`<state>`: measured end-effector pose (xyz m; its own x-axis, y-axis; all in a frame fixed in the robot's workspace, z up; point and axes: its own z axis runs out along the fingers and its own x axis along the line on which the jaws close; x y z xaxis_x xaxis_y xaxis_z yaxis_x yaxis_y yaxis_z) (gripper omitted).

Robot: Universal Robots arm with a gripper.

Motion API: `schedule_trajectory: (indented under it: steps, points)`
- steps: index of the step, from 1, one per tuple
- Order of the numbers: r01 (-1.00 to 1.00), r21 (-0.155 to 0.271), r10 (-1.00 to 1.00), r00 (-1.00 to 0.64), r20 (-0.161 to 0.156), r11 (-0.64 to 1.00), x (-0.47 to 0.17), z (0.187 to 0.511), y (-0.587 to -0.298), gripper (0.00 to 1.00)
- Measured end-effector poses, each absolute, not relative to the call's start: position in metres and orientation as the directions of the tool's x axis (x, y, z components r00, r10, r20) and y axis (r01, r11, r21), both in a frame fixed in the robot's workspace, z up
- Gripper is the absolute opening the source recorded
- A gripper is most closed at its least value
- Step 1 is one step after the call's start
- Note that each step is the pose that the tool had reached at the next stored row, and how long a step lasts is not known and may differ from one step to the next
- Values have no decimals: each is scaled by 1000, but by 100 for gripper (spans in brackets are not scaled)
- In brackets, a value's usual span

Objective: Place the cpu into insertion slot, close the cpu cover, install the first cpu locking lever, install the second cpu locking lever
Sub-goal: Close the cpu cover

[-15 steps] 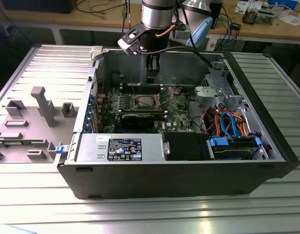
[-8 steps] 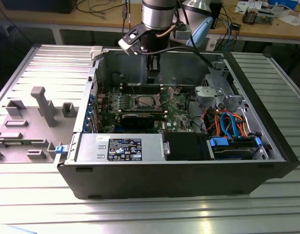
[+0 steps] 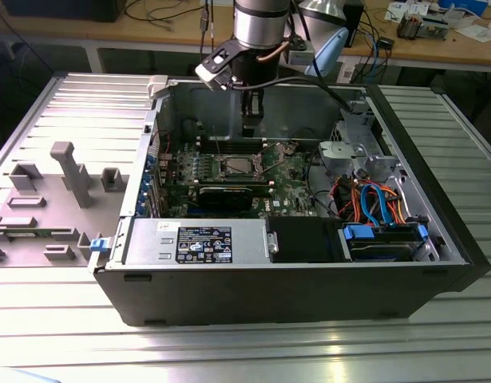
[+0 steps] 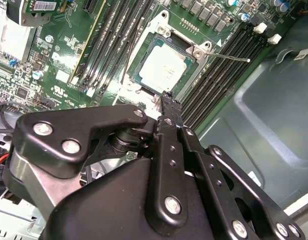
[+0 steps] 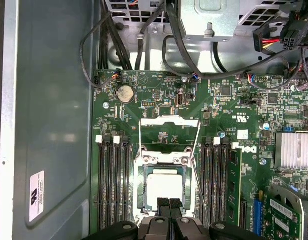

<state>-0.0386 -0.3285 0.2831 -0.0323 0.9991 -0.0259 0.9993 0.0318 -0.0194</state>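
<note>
The cpu (image 5: 165, 189) sits in the insertion slot (image 5: 141, 176) on the green board (image 5: 159, 102). The cpu cover (image 5: 169, 120) is swung open, clear of the slot. A thin lever rod (image 4: 230, 57) juts out beside the slot. The end effector (image 5: 169, 204) hangs near the slot's edge with its fingers together, gripping nothing.
</note>
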Motion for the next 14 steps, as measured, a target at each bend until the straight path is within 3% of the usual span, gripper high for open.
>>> schedule_trajectory:
  steps: [14]
  points:
    - [999, -19, 999, -32, -26, 32, -35, 283, -329, 11]
